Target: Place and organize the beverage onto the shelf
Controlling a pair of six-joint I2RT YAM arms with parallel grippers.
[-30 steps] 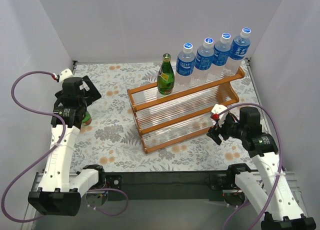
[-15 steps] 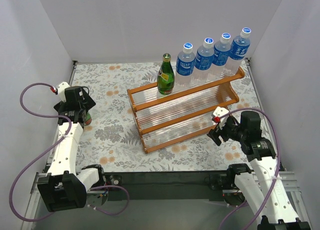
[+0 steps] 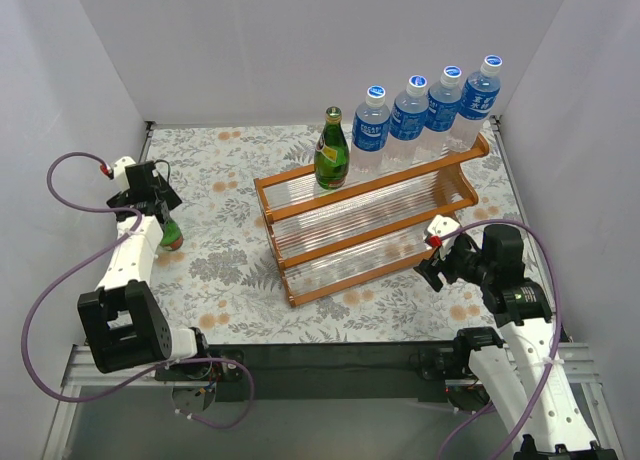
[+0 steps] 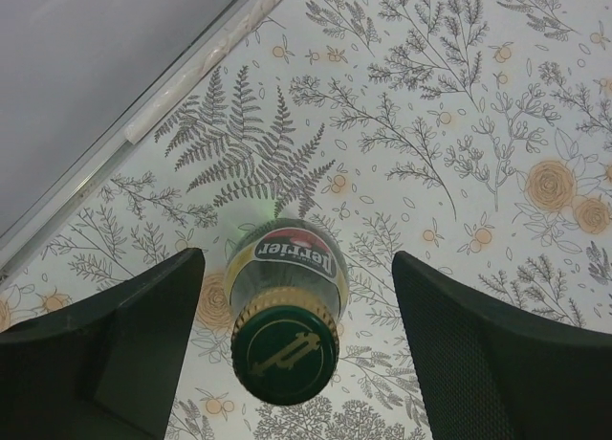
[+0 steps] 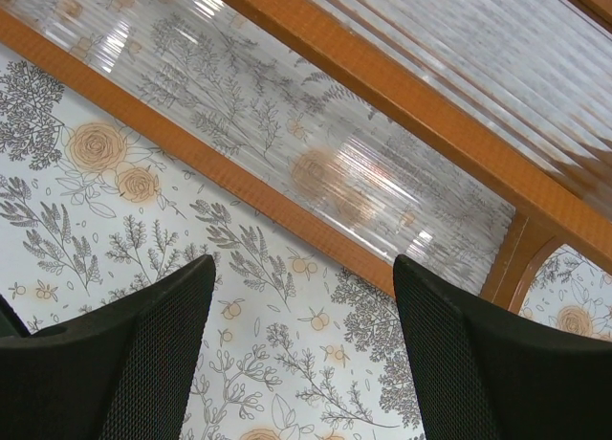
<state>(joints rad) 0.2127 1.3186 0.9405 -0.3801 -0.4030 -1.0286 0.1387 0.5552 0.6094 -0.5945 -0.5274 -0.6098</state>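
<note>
One dark green glass bottle (image 4: pixel 287 285) with a yellow and red label stands upright on the floral table near the left wall. My left gripper (image 4: pixel 296 260) hangs open above it, a finger on each side of the green cap, touching neither; from above, the left gripper (image 3: pixel 163 216) covers most of this bottle (image 3: pixel 173 238). The shelf (image 3: pixel 375 220), an orange-brown stepped rack, carries a second green bottle (image 3: pixel 331 150) and several clear blue-labelled bottles (image 3: pixel 425 108) along its top tier. My right gripper (image 3: pixel 432 262) is open and empty by the shelf's front right corner (image 5: pixel 521 253).
The left wall and table edge strip (image 4: pixel 182 86) run close behind the standing bottle. The two lower tiers (image 3: pixel 350 242) of the rack hold nothing. Floral tablecloth (image 3: pixel 225 270) lies between the left bottle and the rack.
My left arm has swung its wrist back toward the left wall and now points down over the green bottle, its jaws slightly narrower. The right arm has barely moved.
</note>
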